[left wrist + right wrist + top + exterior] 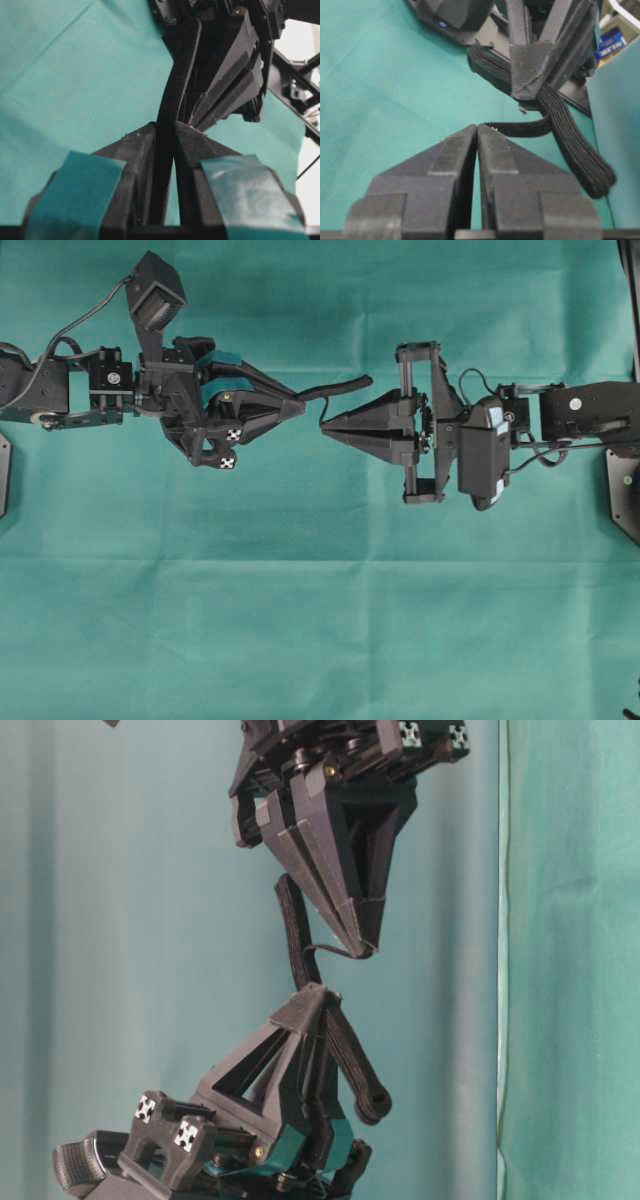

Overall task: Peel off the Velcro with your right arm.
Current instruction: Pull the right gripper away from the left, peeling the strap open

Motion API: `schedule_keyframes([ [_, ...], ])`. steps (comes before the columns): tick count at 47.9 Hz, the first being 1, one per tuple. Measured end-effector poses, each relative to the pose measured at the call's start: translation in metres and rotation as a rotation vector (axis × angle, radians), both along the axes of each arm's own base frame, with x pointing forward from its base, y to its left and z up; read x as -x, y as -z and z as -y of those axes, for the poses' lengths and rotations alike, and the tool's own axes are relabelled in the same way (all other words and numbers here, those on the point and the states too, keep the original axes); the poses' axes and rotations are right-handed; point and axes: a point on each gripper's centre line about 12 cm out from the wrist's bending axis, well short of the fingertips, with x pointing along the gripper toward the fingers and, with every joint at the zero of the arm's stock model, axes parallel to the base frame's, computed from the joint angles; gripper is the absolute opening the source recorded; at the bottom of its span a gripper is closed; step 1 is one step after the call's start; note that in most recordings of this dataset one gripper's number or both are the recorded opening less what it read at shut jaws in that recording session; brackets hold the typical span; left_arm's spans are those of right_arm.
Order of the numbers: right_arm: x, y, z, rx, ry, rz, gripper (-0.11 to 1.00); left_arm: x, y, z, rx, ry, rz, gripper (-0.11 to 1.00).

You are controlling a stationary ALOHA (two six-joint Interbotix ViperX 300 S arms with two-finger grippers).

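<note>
Overhead exterior view: holding the Velcro (335, 390) in mid-air above the green cloth (320, 620), between the two arms. Left gripper (297, 408) clamping tight on the thicker layer, strip pinched between its fingertips (145, 150). Right gripper (328, 427) pinching shut on the thin peeled layer, fingertips (470, 137) pressed together over its free end.

Judging the step: peeling under way, layers partly separated. Thin layer curling from the right fingertips back to the seam just beside the left gripper's tips, clearly seen in the right wrist view (520, 127) and at table level (335, 952).

Pointing: thick layer running roughly along the line between the arms, rounded end reaching past the left tips toward the right arm, angled slightly to the far side. At table level, running near horizontal (293, 925).

Next move, as a judgement: drawing the right gripper away from the left while keeping both pinches firm, pulling across the seam rather than along it. Risk: thin layer slipping from the closed tips.
</note>
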Motion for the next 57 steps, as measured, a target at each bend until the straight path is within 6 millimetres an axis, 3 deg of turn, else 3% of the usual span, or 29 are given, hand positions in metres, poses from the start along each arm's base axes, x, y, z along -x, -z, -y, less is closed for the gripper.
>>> schedule_keyframes([
  [57, -0.019, 0.013, -0.027, 0.057, -0.094, -0.113, -0.1, 0.002, 0.0, 0.002, -0.009, 0.004, 0.056, 0.09],
])
